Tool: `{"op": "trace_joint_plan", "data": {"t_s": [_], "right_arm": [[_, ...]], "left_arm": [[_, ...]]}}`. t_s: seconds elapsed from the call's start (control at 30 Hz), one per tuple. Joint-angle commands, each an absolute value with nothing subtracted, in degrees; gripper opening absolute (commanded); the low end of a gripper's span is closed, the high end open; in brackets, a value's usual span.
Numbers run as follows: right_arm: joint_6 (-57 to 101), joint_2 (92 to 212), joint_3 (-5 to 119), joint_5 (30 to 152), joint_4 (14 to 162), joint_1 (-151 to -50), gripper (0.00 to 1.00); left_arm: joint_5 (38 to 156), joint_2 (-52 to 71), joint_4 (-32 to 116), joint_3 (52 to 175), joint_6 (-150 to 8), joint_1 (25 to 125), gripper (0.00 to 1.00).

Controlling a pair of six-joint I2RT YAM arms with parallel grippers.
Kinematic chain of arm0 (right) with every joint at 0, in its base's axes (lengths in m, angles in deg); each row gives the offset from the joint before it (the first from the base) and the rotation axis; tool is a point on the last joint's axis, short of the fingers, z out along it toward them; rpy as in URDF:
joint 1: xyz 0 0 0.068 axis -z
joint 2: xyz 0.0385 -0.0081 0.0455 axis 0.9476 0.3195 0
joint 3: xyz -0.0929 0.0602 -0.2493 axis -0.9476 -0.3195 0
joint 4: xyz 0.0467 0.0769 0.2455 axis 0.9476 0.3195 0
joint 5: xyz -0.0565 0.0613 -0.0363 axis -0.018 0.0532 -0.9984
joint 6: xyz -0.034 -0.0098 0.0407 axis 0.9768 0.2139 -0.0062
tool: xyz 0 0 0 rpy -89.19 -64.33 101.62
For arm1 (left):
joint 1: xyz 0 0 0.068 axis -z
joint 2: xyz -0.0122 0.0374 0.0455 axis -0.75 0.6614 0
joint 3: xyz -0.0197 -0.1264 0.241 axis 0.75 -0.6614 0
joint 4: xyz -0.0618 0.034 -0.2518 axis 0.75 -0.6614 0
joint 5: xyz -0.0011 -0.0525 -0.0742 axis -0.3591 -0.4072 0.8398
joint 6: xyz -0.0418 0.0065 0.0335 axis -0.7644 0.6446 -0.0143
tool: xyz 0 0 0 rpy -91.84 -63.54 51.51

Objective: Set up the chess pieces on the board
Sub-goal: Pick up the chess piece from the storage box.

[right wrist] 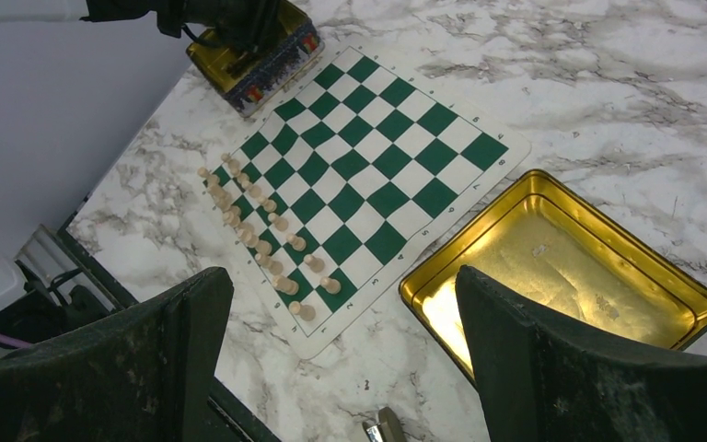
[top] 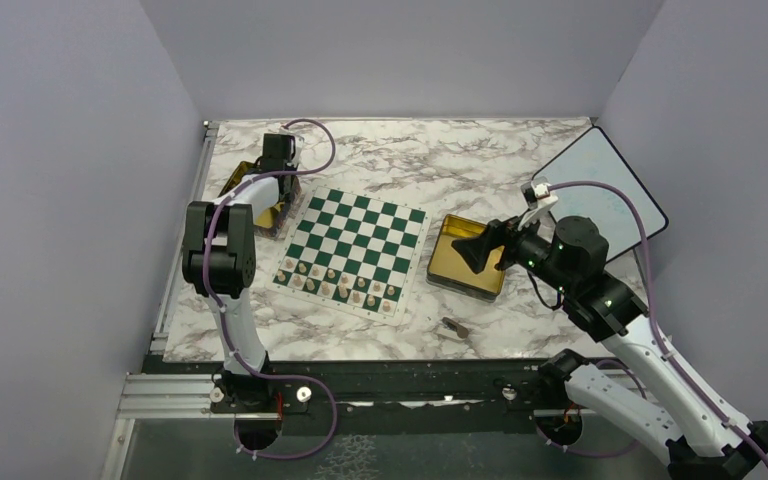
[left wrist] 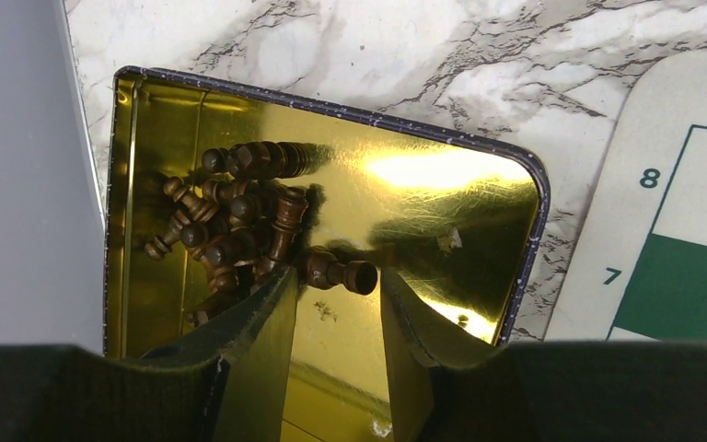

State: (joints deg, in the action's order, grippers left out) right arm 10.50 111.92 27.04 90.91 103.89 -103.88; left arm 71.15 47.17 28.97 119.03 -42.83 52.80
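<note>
The marbled counter carries everything. The board lies flat near its middle, turned a little askew. A tablet lies at the far right, well apart from the board, partly behind the right arm.

Two gold tins flank the board. The right tin sits just beside the board's right edge. The left tin sits just beside its far left corner, close to the side wall.

The right fingers are spread wide and hold nothing, hovering above the right tin. The left fingers reach down into the left tin, parted, with one dark piece lying on its side between their tips; whether the pads touch it cannot be told.

The pale pieces stand in two rows on the board's nearest ranks. The dark pieces lie heaped in the left tin's corner, tangled against the tin wall and crowding the left finger. A small metal-and-dark tool lies on the counter near its front edge, right of the board.
</note>
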Motion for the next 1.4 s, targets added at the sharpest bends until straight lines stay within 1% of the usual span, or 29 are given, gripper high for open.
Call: {"op": "trace_joint_plan", "data": {"t_s": [0.0, 0.6, 0.77, 0.87, 0.97, 1.03, 1.23, 1.37], "right_arm": [[10.5, 111.8, 27.1, 90.4, 104.0, -103.6, 0.96], [10.5, 111.9, 26.5, 89.6, 103.9, -103.6, 0.96], [10.3, 112.3, 26.1, 89.6, 103.5, -103.7, 0.96], [10.3, 112.5, 26.2, 89.6, 103.6, -103.6, 0.96], [10.3, 112.4, 26.0, 89.4, 103.5, -103.6, 0.96], [10.2, 112.3, 25.9, 89.5, 103.2, -103.6, 0.96], [9.8, 112.3, 25.3, 90.2, 102.8, -103.6, 0.96], [9.9, 111.8, 25.1, 90.2, 102.7, -103.5, 0.96]], "left_arm": [[68.6, 48.8, 30.0, 120.6, -41.6, 52.8, 0.39], [65.7, 51.6, 30.3, 121.7, -40.6, 53.3, 0.39], [65.2, 50.4, 30.2, 122.2, -40.4, 53.8, 0.32], [64.4, 49.1, 30.1, 122.8, -41.1, 54.0, 0.27], [64.7, 47.0, 29.9, 123.2, -43.8, 53.9, 0.27], [64.8, 45.6, 29.7, 123.7, -46.1, 53.5, 0.33], [69.2, 44.4, 24.4, 127.2, -56.1, 48.4, 0.33], [76.0, 44.7, 22.1, 128.1, -63.2, 43.7, 0.33]]}}
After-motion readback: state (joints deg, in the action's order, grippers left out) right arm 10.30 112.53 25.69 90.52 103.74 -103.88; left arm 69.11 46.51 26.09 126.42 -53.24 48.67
